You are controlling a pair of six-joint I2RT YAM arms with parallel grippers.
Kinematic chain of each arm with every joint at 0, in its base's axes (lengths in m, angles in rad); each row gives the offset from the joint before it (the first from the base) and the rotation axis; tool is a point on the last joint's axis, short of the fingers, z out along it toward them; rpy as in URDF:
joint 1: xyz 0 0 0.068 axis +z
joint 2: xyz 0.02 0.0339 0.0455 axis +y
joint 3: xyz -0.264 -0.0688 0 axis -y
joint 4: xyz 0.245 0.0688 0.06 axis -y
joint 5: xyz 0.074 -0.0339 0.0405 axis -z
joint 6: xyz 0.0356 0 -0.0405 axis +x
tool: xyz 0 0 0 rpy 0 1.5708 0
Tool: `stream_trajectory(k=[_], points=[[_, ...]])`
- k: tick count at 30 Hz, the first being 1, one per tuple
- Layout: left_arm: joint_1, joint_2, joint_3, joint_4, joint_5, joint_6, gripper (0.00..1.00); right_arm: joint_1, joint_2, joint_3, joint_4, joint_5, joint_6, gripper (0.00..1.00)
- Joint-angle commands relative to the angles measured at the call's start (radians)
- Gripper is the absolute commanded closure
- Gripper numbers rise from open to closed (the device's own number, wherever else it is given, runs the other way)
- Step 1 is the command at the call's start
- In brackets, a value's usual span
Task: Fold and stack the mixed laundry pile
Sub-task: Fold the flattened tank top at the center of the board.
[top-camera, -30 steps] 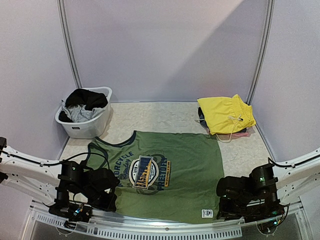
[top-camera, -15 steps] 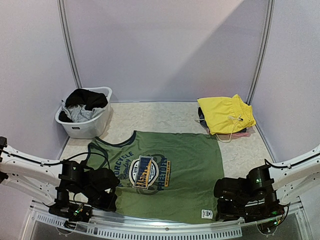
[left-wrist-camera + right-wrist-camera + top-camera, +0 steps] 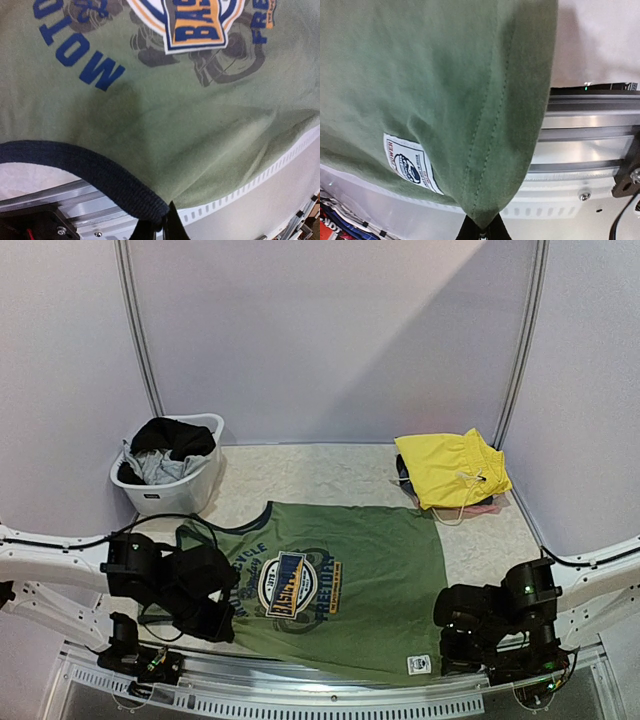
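Having closed, right hand grips T-shirt corner.

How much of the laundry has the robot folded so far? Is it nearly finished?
Not nearly. Done: the yellow garment lies folded on a small stack at the far right. In hand: the green T-shirt is spread flat, with the left gripper pinching its navy-trimmed edge and the right gripper pinching a hem corner. Left: folding that shirt, plus the black and grey clothes heaped in the white tub.
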Motion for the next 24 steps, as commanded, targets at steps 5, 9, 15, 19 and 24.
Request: stream_trajectory(k=[5, 9, 15, 19, 24], points=[[0.138, 0.081, 0.145, -0.153, -0.023, 0.129, 1.0, -0.148, -0.035, 0.123, -0.206, 0.087, -0.121, 1.0], [0.171, 0.144, 0.213, -0.187, -0.025, 0.167, 1.0, -0.218, -0.014, 0.187, -0.236, 0.092, -0.199, 1.0], [0.218, 0.203, 0.3, -0.239, -0.031, 0.193, 1.0, -0.307, 0.061, 0.286, -0.31, 0.117, -0.318, 1.0], [0.253, 0.235, 0.329, -0.251, -0.018, 0.212, 1.0, -0.363, 0.117, 0.335, -0.34, 0.136, -0.378, 1.0], [0.286, 0.296, 0.383, -0.272, -0.024, 0.256, 1.0, -0.441, 0.152, 0.368, -0.372, 0.161, -0.429, 1.0]])
